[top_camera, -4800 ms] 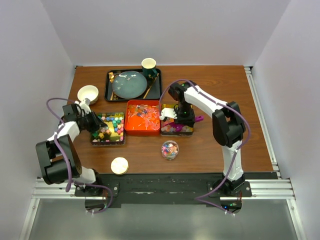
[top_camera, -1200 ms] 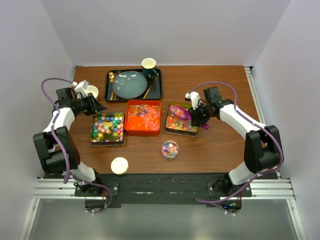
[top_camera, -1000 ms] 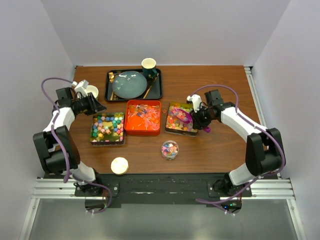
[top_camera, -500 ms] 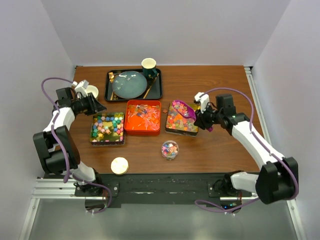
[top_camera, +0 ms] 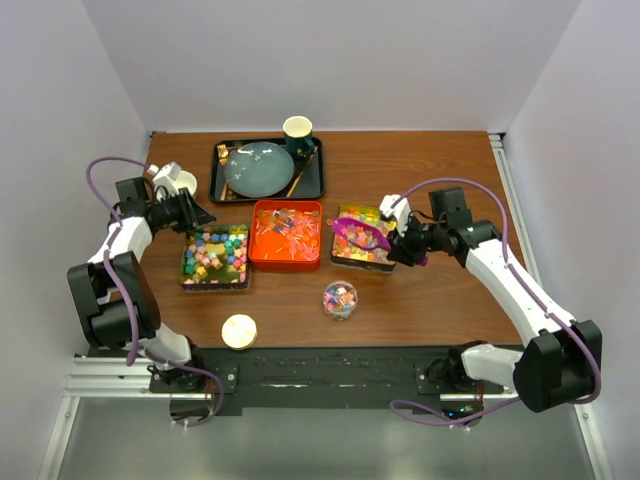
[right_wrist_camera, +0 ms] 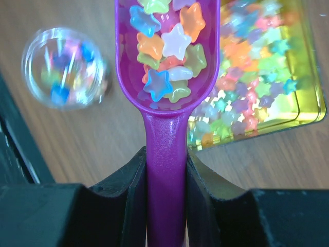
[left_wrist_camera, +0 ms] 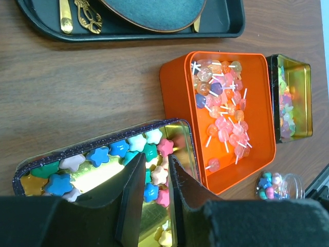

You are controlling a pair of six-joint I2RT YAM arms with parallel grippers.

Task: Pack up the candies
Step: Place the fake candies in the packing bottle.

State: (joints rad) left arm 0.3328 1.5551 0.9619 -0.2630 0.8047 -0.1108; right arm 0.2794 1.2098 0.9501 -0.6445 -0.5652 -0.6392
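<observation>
The candies lie in three tins. Bright stars [left_wrist_camera: 110,149] fill the left tin [top_camera: 188,283]. Pink sweets on white sticks [left_wrist_camera: 221,103] fill the orange tin [top_camera: 287,207]. Small pastel stars [right_wrist_camera: 257,72] fill the right tin [top_camera: 382,264]. My right gripper [right_wrist_camera: 165,154] is shut on the handle of the purple scoop [right_wrist_camera: 165,128]. The scoop [top_camera: 362,233] holds several star candies [right_wrist_camera: 167,46] above the right tin. A small clear jar [top_camera: 339,299] with candies inside stands nearer the arms. My left gripper [left_wrist_camera: 156,159] hovers over the left tin's far edge, jaws slightly apart with nothing between them.
A round gold lid [top_camera: 239,331] lies near the front edge. At the back, a black tray [top_camera: 318,186] carries a dark plate and gold cutlery. A green cup [top_camera: 298,131] stands at the tray's far right corner. A white bowl [top_camera: 178,182] is behind my left gripper.
My right arm has swung outward and lifted the loaded scoop out of the right tin. The left gripper has risen and opened slightly.
</observation>
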